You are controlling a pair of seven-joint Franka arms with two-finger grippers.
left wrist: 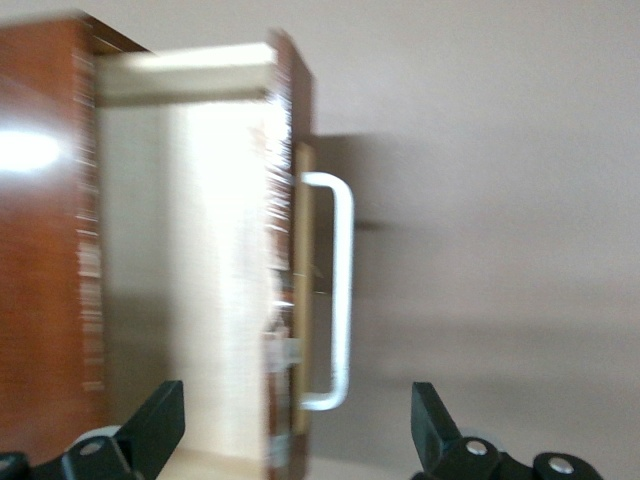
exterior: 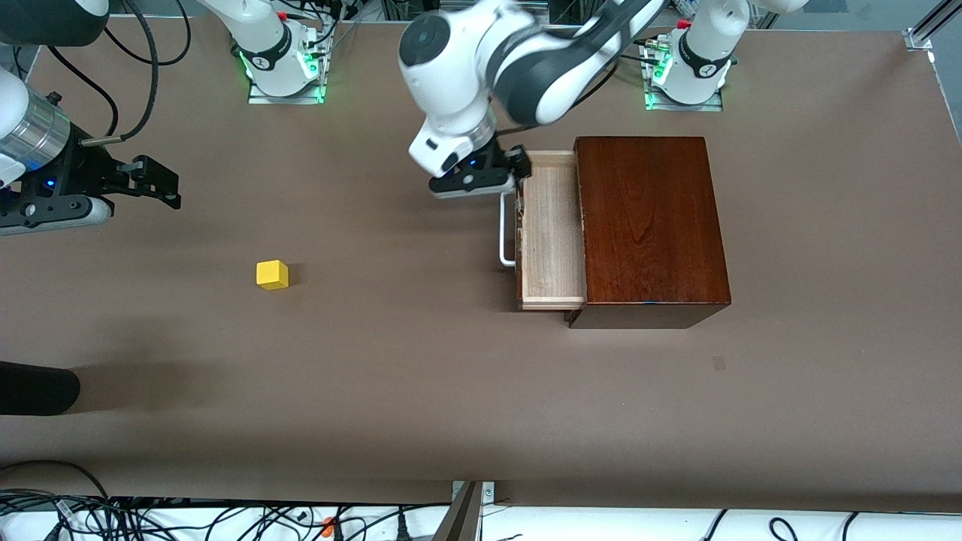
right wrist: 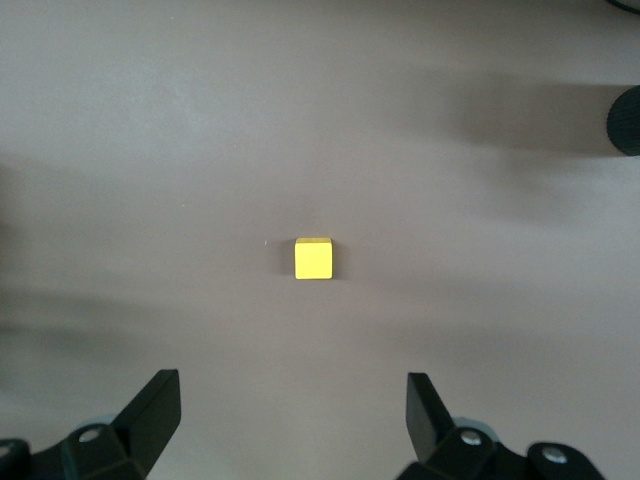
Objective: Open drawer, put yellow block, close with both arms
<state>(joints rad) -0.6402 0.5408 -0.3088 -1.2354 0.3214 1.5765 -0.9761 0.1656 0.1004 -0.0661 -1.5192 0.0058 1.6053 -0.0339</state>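
The dark wooden box (exterior: 652,225) stands toward the left arm's end of the table. Its drawer (exterior: 552,233) is pulled out, the pale tray empty, the white handle (exterior: 505,229) facing the right arm's end. My left gripper (exterior: 517,167) is open over the drawer's front corner farthest from the front camera. In the left wrist view, the left gripper (left wrist: 297,420) straddles the drawer front (left wrist: 283,200) and handle (left wrist: 342,290) without touching them. The yellow block (exterior: 272,274) lies on the table. My right gripper (exterior: 161,184) is open and empty, above the table near the block (right wrist: 313,259).
A black rounded object (exterior: 37,388) juts in at the table's edge at the right arm's end; it also shows in the right wrist view (right wrist: 625,120). Cables (exterior: 150,518) run along the table's near edge. Bare brown table lies between block and drawer.
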